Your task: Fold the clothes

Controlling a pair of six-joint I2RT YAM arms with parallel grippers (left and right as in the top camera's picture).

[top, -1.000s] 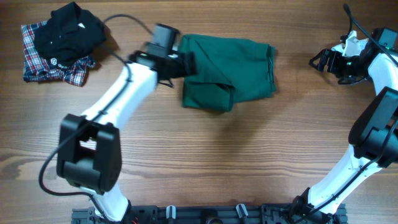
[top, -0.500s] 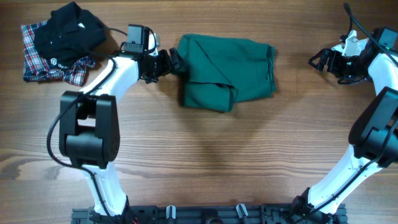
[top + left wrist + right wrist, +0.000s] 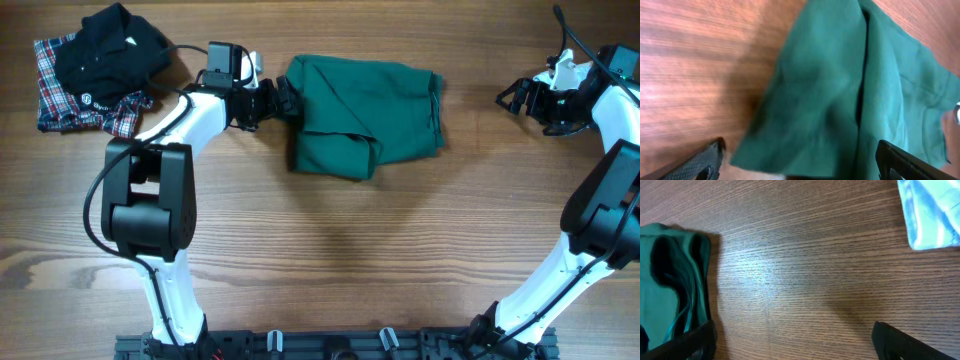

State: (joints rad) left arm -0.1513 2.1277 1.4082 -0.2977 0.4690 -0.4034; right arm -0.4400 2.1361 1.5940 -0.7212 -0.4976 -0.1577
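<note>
From above, the green cloth (image 3: 365,115) is seen at the top middle of the table (image 3: 320,250), half folded. The left fingers (image 3: 284,100) are at its left edge.

In the left wrist view, those fingers are spread apart and nothing is pinched.

In the right wrist view, the right fingers (image 3: 902,342) are spread apart too. They are empty and kept well away from the cloth.

The cloth is judged soft, light and floppy, so an edge or corner should be pinched.

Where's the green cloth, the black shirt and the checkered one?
green cloth (image 3: 365,110): overhead view, middle of its top layer.
black shirt (image 3: 105,50): overhead view, middle of the bundle.
checkered shirt (image 3: 55,108): overhead view, the left part showing beside the black shirt.
</note>
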